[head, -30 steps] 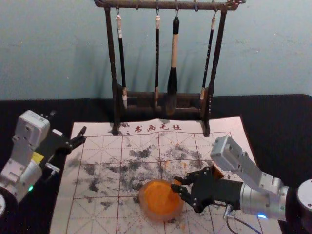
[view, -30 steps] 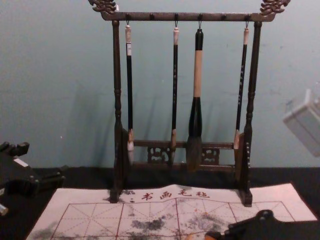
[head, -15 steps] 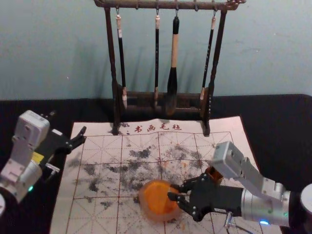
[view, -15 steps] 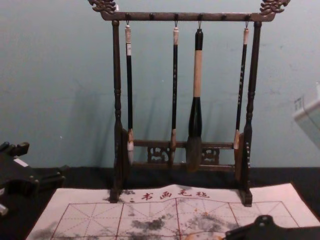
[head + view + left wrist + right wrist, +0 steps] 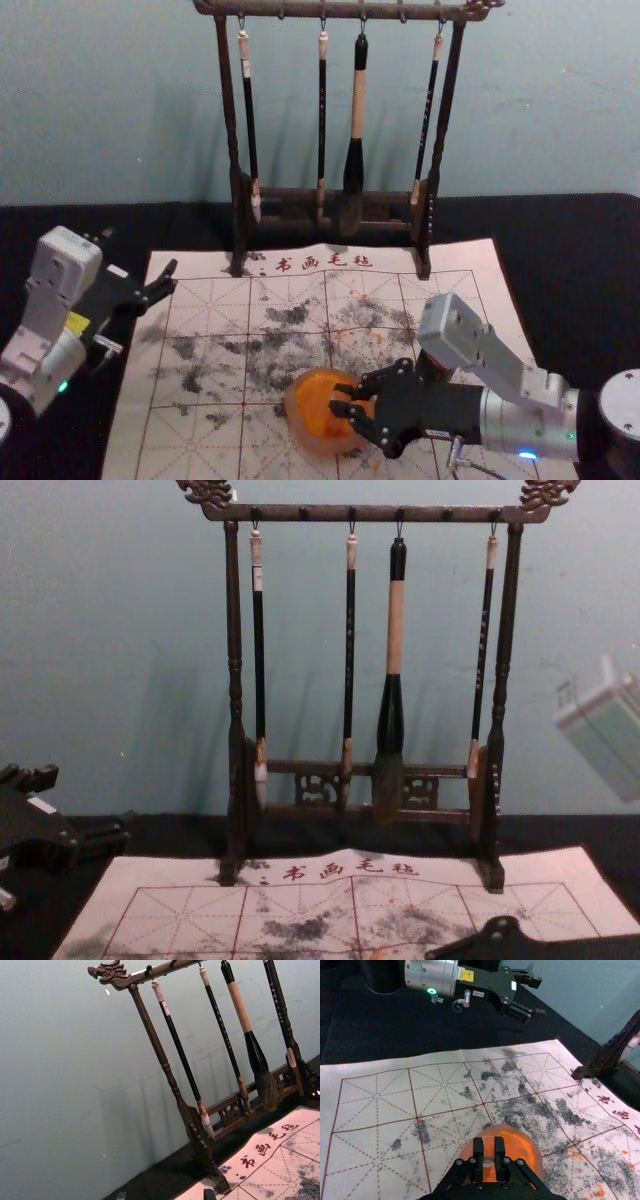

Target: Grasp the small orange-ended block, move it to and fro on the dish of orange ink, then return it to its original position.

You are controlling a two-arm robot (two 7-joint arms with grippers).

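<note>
My right gripper reaches in over the round dish of orange ink in the head view. In the right wrist view, my right gripper is shut on the small block, which is held upright over the dish; whether it touches the ink I cannot tell. The chest view has part of the right gripper at the lower right corner. My left gripper stays parked open at the mat's left edge.
A dark wooden brush rack with several hanging brushes stands at the back of the ink-stained mat. Black cloth surrounds the mat, with a wall behind.
My right gripper has moved left with the block, farther over the dish, after shifting slightly toward the near side. The left arm and the dish stayed put.
</note>
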